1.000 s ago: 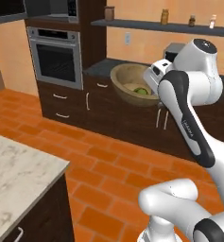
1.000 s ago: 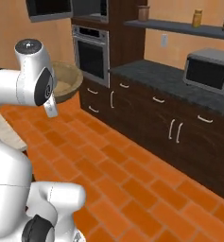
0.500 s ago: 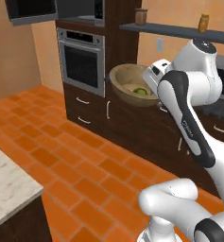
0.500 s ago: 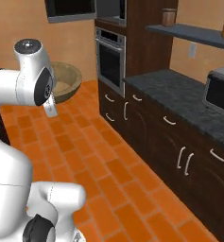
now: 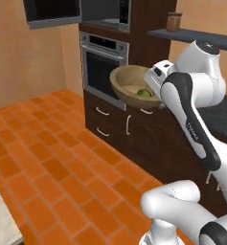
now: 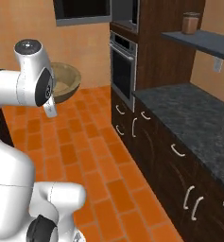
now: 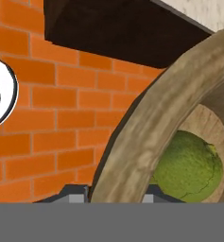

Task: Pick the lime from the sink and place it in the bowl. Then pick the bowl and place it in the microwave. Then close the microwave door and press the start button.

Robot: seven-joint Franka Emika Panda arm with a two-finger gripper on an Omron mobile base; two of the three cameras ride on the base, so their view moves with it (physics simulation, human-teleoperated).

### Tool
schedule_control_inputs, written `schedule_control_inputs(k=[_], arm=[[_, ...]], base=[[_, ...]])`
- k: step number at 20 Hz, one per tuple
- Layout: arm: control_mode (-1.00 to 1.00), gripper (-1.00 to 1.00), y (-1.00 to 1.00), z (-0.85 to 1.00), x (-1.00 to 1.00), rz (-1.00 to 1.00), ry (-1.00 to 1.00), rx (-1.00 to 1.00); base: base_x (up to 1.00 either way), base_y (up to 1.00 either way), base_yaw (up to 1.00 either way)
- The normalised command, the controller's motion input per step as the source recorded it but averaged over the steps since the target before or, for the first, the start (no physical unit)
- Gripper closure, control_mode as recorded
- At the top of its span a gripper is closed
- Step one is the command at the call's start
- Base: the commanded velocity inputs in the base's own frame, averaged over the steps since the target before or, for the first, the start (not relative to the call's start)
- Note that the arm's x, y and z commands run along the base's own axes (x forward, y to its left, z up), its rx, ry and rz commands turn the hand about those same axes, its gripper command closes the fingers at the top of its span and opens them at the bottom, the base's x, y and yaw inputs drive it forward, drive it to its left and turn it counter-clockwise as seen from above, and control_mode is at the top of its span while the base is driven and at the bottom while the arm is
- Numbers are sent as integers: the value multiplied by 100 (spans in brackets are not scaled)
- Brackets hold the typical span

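The end effector (image 7: 117, 191) pinches the thick rim of the bowl (image 5: 129, 86), one finger on each side, holding it in the air above the brick floor (image 5: 48, 162). The lime (image 7: 189, 165) rests inside. Beyond stands the steel oven (image 5: 103, 64).

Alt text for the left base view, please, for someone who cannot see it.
A white robot arm holds a wooden bowl in the air by its rim, a lime lying inside. Behind it stand a steel oven set in dark cabinets, above an orange tile floor.
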Motion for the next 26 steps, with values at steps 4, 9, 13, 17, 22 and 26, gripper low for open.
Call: schedule_control_inputs(k=[4, 9, 13, 17, 22, 26], arm=[[100, 100, 0, 0, 0, 0, 0, 0], [100, 100, 0, 0, 0, 0, 0, 0], [100, 100, 0, 0, 0, 0, 0, 0], [100, 100, 0, 0, 0, 0, 0, 0], [100, 100, 0, 0, 0, 0, 0, 0], [100, 100, 0, 0, 0, 0, 0, 0]], base=[[100, 0, 14], [100, 0, 13], [100, 0, 12], [100, 0, 12], [100, -22, 5], [100, -8, 0]])
